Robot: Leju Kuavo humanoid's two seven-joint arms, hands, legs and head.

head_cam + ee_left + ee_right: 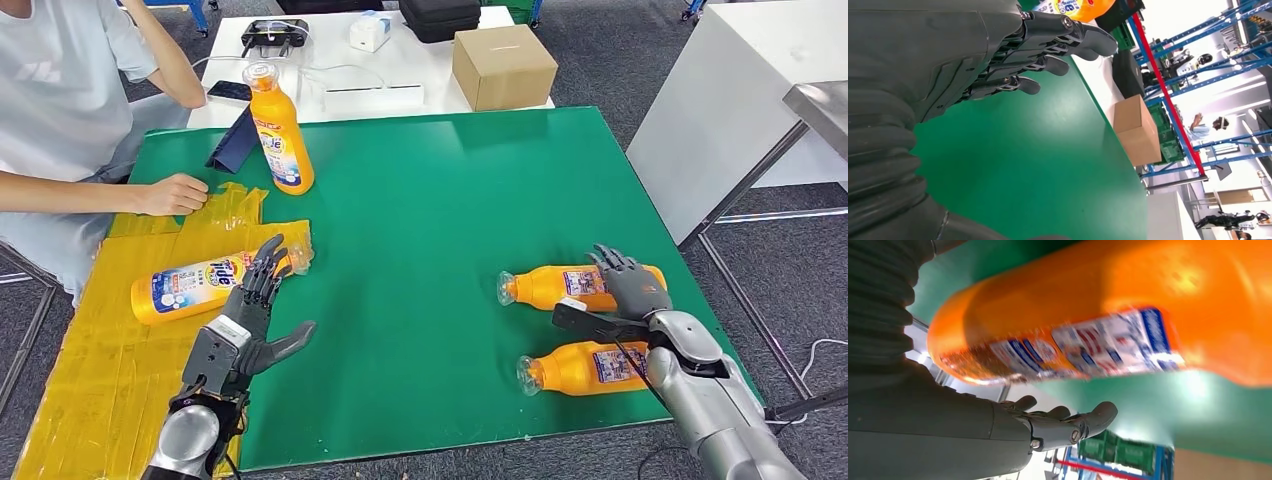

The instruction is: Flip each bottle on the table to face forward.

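Head view, hidden: right hand (pixel 630 282) covered part of the far lying bottle (pixel 560 286); whether it gripped was unclear.
Left hand (pixel 258 300): fingers spread, holding nothing, beside the bottle on yellow tape (pixel 190 286).

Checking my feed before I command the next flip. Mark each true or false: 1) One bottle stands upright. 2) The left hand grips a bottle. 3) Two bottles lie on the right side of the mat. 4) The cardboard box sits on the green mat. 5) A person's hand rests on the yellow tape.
1) True: the upright bottle stands at the far left.
2) False: the left hand is open beside the lying bottle.
3) True: far right bottle, near right bottle, by the right hand.
4) False: the cardboard box sits on the white table.
5) True: person's hand, yellow tape.
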